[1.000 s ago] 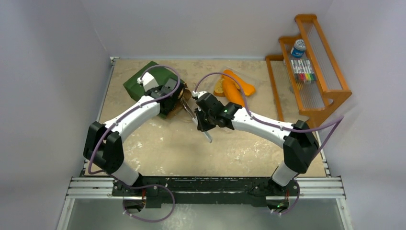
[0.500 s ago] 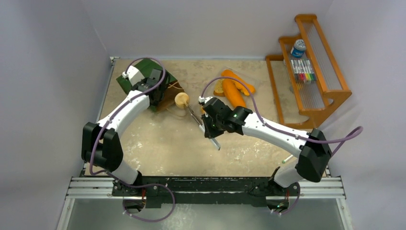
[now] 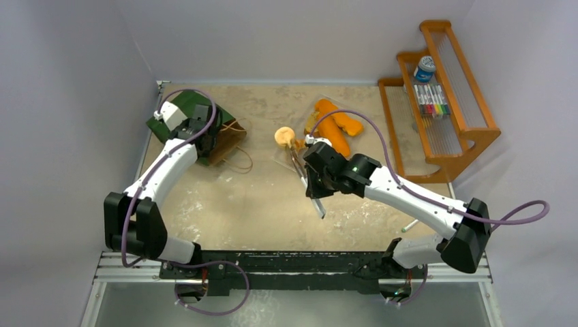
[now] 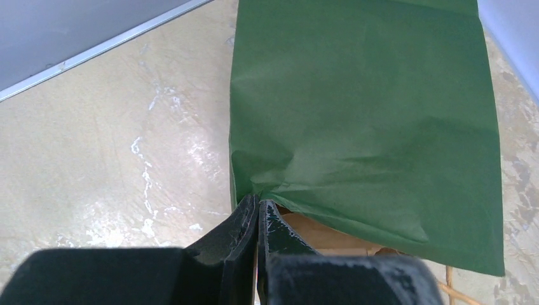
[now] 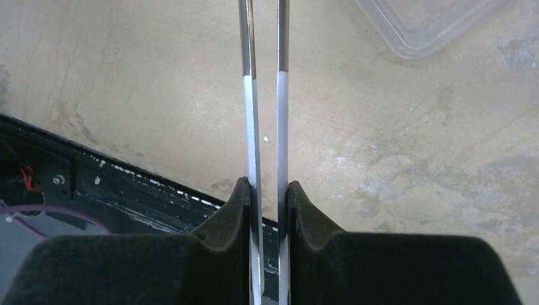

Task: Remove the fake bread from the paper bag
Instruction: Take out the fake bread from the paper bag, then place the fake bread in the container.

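The dark green paper bag (image 3: 178,109) lies at the back left, its brown mouth facing right. My left gripper (image 3: 210,142) is shut on the bag's lower edge at the mouth; the left wrist view shows the pinch (image 4: 257,203) on the bag's green paper (image 4: 362,114). My right gripper (image 3: 310,178) is shut on the metal tongs (image 5: 264,95). The tong tips hold a round tan bread piece (image 3: 284,136) beside the clear tray. Several orange bread pieces (image 3: 334,126) lie on that tray. Anything inside the bag is hidden.
The clear plastic tray (image 5: 426,25) sits at the back centre-right. A wooden rack (image 3: 443,95) with markers and a can stands at the right wall. The bag's string handles (image 3: 238,163) trail on the table. A small white stick (image 3: 409,226) lies near the right arm's base.
The tongs came out of the bag's mouth holding the round bread piece and moved right toward the tray. My left gripper dragged the bag to the left.
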Controlling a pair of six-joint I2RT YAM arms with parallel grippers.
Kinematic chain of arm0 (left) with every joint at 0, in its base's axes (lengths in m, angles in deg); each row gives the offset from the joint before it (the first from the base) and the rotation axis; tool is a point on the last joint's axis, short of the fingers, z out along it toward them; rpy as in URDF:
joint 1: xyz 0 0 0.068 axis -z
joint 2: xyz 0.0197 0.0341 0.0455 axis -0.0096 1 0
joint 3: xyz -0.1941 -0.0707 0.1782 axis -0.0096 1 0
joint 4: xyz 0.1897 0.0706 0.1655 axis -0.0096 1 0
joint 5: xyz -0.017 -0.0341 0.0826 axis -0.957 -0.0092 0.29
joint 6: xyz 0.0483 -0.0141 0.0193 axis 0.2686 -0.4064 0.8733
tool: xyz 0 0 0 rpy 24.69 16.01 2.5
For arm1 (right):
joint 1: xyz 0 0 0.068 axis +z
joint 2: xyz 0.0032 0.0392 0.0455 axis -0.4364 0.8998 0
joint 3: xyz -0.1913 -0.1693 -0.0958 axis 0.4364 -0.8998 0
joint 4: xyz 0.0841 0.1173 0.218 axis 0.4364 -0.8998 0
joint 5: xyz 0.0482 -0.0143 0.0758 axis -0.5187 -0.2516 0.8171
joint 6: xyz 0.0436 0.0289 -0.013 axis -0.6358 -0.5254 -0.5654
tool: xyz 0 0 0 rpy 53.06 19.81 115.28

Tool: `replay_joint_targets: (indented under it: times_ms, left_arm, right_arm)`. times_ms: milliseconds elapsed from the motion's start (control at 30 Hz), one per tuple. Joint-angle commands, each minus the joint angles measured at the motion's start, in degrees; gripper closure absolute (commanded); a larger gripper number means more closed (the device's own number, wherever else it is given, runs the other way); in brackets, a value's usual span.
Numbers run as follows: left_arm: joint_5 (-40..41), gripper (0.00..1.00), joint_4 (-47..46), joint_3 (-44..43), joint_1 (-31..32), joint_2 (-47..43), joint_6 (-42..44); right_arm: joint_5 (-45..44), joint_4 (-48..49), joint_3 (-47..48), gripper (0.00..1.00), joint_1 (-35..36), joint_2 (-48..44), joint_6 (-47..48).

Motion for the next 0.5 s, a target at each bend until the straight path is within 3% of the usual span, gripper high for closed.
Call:
replay_joint_targets:
  times_ms: [0,200,333,400,467]
  left_arm:
    - [-0.6,1.00,-1.1,2.3,-1.7,-4.2,1.5]
    - [-2.8,1.00,-1.5,4.5,-3.6,-6.4,2.5]
    - [-5.5,0.91,-3.0,5.4,-3.9,-7.3,3.6]
    - [-7.7,0.85,-4.1,5.8,-3.9,-7.9,4.1]
    - [-9.7,0.78,-4.9,6.0,-3.9,-8.3,4.4]
  right_arm:
    - [-4.4,-2.0,-1.7,1.00,-0.7,-3.3,-6.4]
    - [-4.2,-2.9,-7.0,1.00,-1.3,-6.3,-10.7]
    - [-3.7,-1.2,-10.5,1.00,-1.7,-7.4,-12.3]
    - [-3.5,0.1,-11.7,0.95,-2.0,-7.1,-12.7]
    - [-3.7,1.4,-13.4,0.83,-2.2,-6.2,-12.9]
